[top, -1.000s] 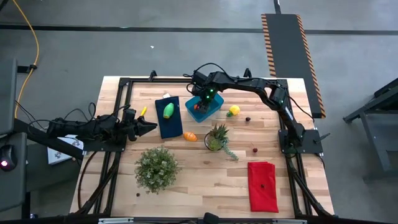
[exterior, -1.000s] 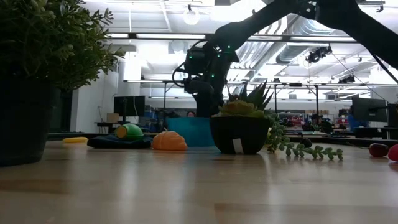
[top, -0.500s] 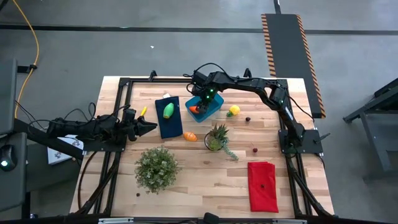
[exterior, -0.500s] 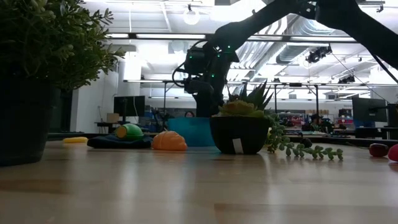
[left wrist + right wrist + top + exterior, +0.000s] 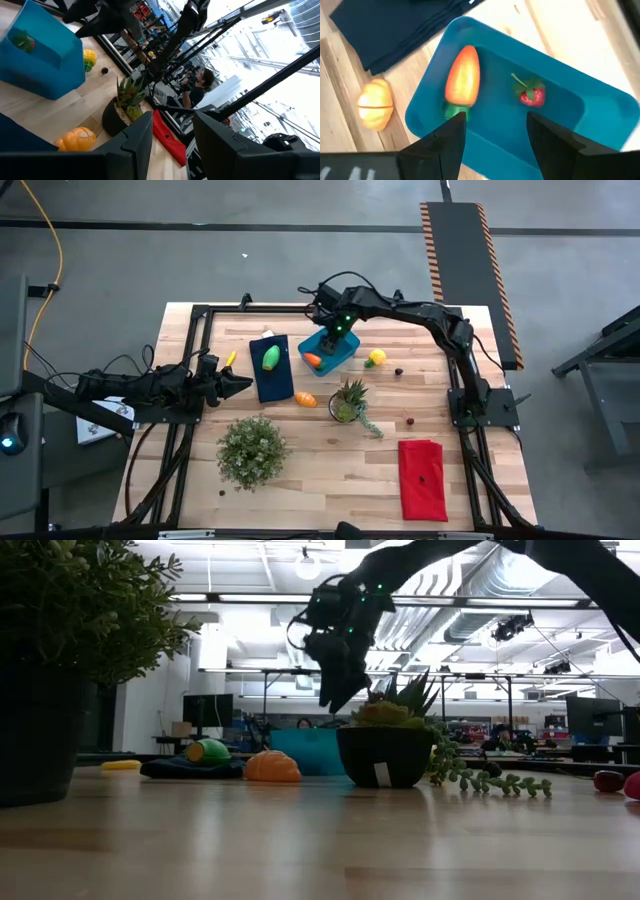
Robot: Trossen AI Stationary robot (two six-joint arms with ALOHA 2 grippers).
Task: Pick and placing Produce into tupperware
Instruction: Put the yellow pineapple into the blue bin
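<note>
high view: straight down over the whole bench [image 5: 330, 480].
low view: bench-top level, facing the room.
left wrist view: low, looking across toward the tupperware [image 5: 40, 60].
right wrist view: close above tupperware [image 5: 560, 130], shared with all views.

We see a bright blue tub [image 5: 560, 125] holding an orange carrot [image 5: 464, 77] with a green top and a red strawberry [image 5: 532, 95]. A green oval [image 5: 271, 357] lies on dark blue cloth [image 5: 272, 377]; nearby are a yellow pineapple [image 5: 376, 357] and red cloth [image 5: 422, 478].

Wooden table [image 5: 320, 480] bears tupperware [image 5: 343, 352], plants, cloths, produce.
</note>
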